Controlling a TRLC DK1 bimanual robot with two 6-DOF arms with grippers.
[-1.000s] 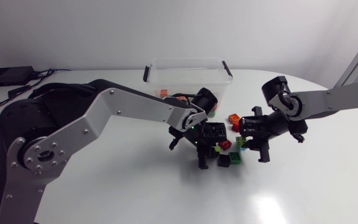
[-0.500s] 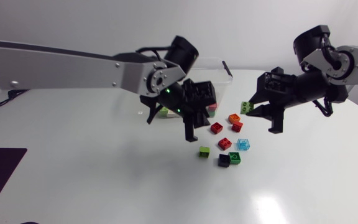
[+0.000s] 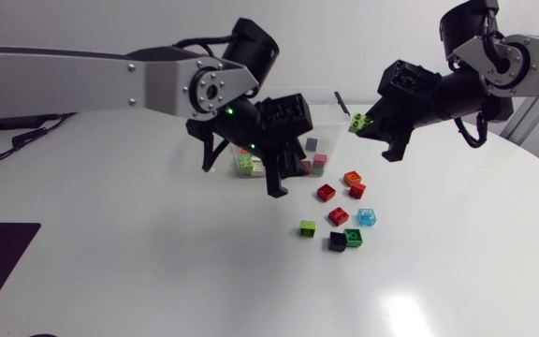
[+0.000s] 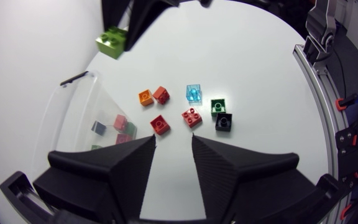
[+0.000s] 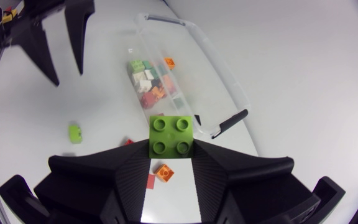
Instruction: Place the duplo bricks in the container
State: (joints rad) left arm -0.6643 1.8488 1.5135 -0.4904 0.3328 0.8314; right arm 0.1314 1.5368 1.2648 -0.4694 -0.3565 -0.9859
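Note:
The clear container stands at the back of the table with several bricks in it. My left gripper hangs above the table in front of it, open with nothing between its fingers. To the container's right and raised above the table, my right gripper is shut on a lime brick. The right wrist view shows that brick clamped between the fingers, with the container ahead. Loose bricks lie on the table: orange, reds, light blue, lime, black, green.
The loose bricks cluster just right of and in front of the container, seen in the left wrist view as orange, light blue and black. The table's curved edge runs beyond them.
Both arms have risen from the brick cluster and swung back toward the container. The right gripper carried the lime brick up with it. The left gripper now hangs above the table in front of the container.

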